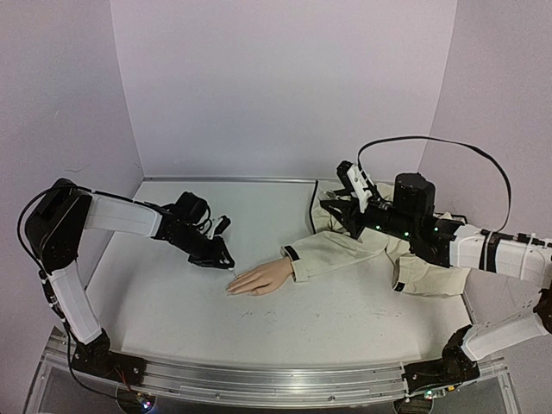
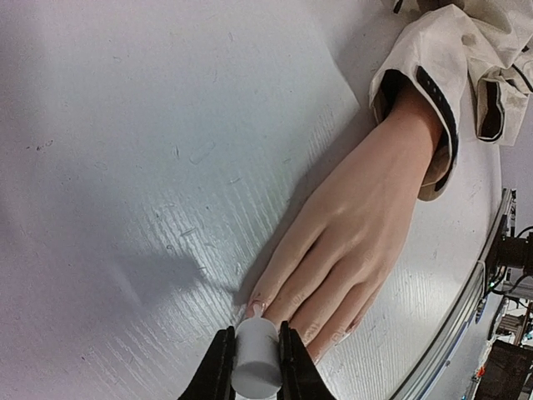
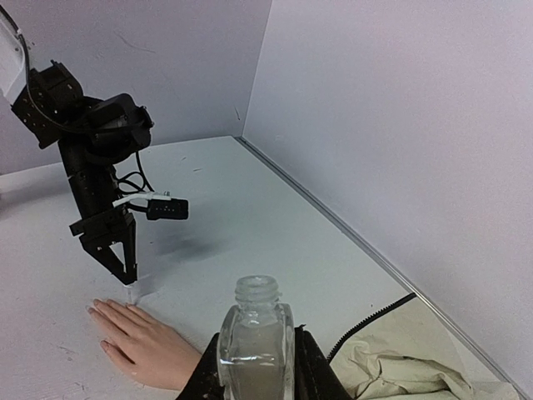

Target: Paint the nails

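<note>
A pale mannequin hand (image 1: pixel 263 278) lies flat, fingers pointing left, coming out of a beige sleeve (image 1: pixel 345 250). In the left wrist view its nails (image 2: pixel 256 307) show at the fingertips. My left gripper (image 2: pixel 253 337) is shut on a white brush cap (image 2: pixel 255 358). The cap's tip rests at the nail of the outermost finger. From the right wrist view the left gripper (image 3: pixel 125 271) points down at the fingertips of the hand (image 3: pixel 141 342). My right gripper (image 3: pixel 256 367) is shut on a small clear bottle (image 3: pixel 256 342), upright and uncapped, above the sleeve (image 3: pixel 400 367).
A black zipper edges the beige garment beside the sleeve. Pale walls close in the back and both sides. An aluminium rail (image 1: pixel 259 379) with the arm bases runs along the near edge. The right arm (image 1: pixel 414 216) hangs over the crumpled sleeve.
</note>
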